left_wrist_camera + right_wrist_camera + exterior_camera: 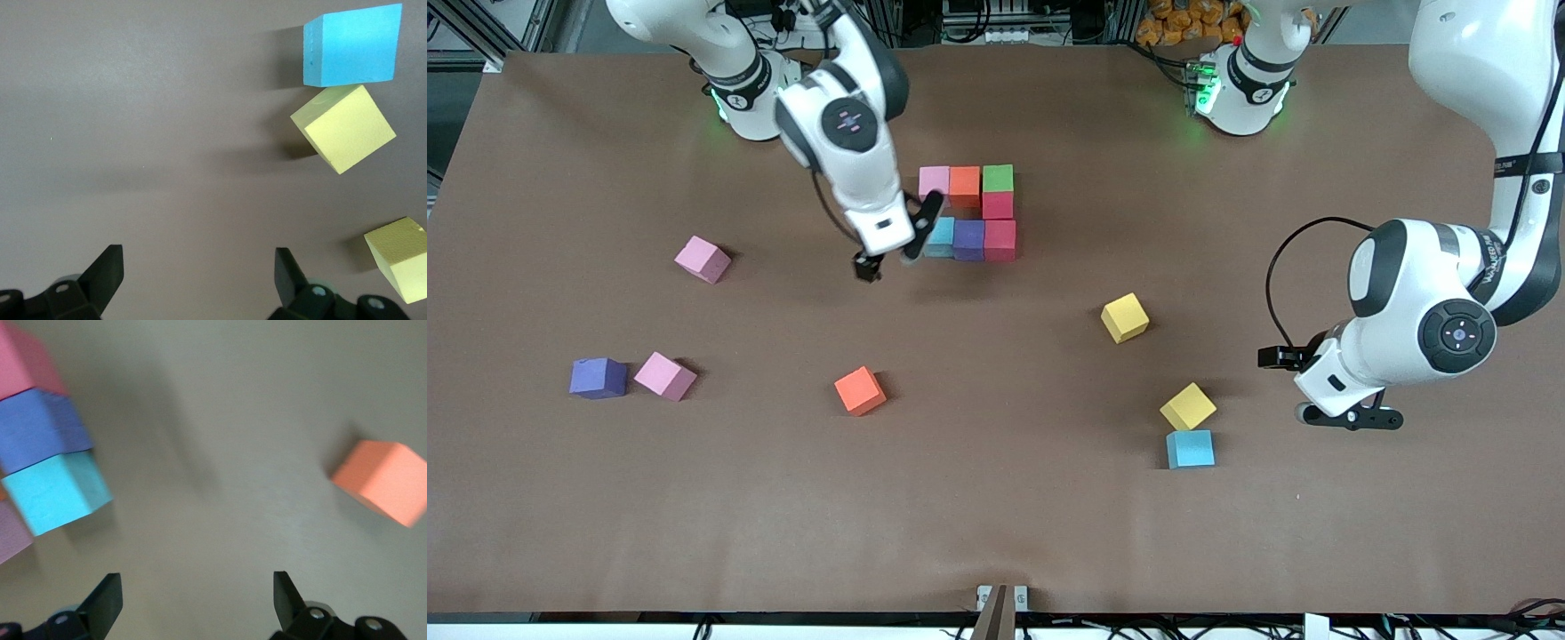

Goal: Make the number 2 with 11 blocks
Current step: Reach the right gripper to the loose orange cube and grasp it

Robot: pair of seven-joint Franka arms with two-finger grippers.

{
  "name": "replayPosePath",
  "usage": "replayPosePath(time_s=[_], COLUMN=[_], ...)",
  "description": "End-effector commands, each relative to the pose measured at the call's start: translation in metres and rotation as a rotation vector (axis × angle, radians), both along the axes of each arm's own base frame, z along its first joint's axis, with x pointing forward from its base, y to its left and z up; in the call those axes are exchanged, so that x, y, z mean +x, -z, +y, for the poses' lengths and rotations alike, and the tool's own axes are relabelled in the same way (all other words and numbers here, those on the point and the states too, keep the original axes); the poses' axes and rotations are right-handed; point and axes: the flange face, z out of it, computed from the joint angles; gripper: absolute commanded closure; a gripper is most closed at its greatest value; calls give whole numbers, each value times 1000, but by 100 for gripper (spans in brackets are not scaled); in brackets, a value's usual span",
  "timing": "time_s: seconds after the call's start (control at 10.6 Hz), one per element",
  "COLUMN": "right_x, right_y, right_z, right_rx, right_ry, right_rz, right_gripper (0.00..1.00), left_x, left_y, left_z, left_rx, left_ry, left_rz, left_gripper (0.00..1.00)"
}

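Several blocks touch in a partial number 2 [968,213] near the arms' bases: pink, orange and green in a row, a red block [998,204] under the green, then light blue [940,237], purple and red [1000,240]. My right gripper [891,258] hangs open and empty just beside that light blue block [57,492]; the right wrist view [197,587] also shows a loose orange block [381,481]. My left gripper [1303,391] is open and empty over bare table at the left arm's end, beside a yellow block [1188,406] and a light blue block [1190,449].
Loose blocks lie scattered: another yellow block [1125,317], the orange block [860,390], a pink block [703,260], and a purple block [598,378] beside a pink one [665,376]. The left wrist view shows the blue block [353,45] and both yellow ones [343,128].
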Motion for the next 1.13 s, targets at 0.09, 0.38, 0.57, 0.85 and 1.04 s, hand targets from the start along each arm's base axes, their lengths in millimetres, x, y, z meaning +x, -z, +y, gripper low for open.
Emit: replayPosePath(time_s=[0.09,0.38,0.57,0.85,1.04], right_x=[72,152,184,192,189], right_y=[-20,16,44,76,84], right_z=[-24,-29,-46,-54,-50], right_rx=[47,41,56,155,149], right_ry=[424,609,649,694,689], right_rz=[-76,-131,-157,-106,-92], right_gripper=[0,0,0,0,0], left_x=[4,8,9,9,12], left_y=[4,2,3,17,25], left_z=[-2,2,3,-5,-15], left_rx=[-9,-12,-11,-14,-13], left_ry=[-17,-26,-24,-27,-42], left_rz=[4,-3,-3,14,-12], left_gripper=[0,0,0,0,0])
